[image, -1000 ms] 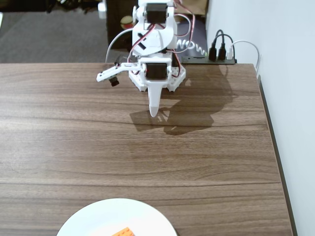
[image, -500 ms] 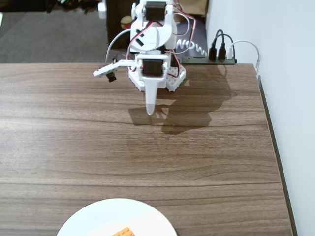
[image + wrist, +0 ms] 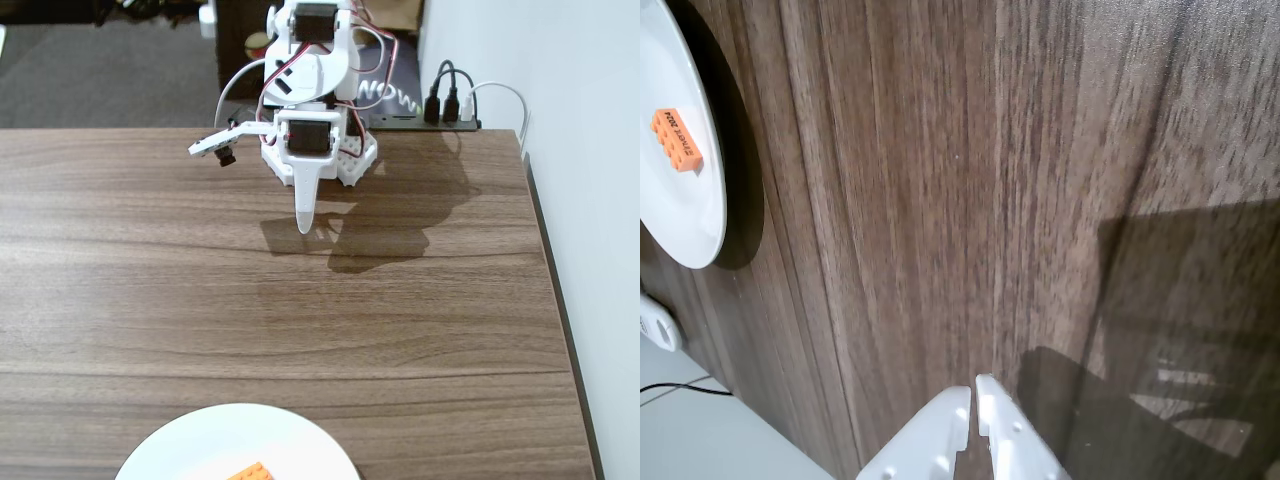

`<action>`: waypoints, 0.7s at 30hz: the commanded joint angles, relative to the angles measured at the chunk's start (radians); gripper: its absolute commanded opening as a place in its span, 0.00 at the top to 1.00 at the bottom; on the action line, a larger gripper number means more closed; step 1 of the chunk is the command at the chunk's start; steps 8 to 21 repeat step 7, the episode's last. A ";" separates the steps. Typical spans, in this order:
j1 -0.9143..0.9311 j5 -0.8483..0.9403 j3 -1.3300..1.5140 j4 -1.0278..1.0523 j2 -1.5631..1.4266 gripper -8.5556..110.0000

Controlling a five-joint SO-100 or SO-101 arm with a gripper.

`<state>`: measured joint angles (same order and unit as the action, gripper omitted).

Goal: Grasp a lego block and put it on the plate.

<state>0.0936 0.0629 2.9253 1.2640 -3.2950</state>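
The orange lego block (image 3: 251, 472) lies on the white plate (image 3: 200, 440) at the bottom edge of the fixed view, only partly in frame. The wrist view has the lego block (image 3: 676, 139) resting flat on the plate (image 3: 685, 215) at the upper left. My white gripper (image 3: 303, 227) points down over bare wood near the arm's base, far from the plate. In the wrist view the gripper (image 3: 973, 391) is shut, its two fingers almost touching with nothing between them.
The arm's base (image 3: 320, 150) stands at the far edge of the wooden table (image 3: 420, 330). A black power strip with plugs (image 3: 445, 105) sits behind it by the white wall. The table's right edge (image 3: 560, 320) runs close to that wall.
Between one second and half a second ago the arm drew back slightly toward its base and shifted a little left. Since then it has held still. The block stays on the plate.
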 commanded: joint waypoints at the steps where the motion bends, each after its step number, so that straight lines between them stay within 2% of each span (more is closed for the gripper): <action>1: 0.000 -0.005 -0.005 0.005 0.005 0.92; 21: -0.023 0.014 -0.005 0.005 0.005 0.92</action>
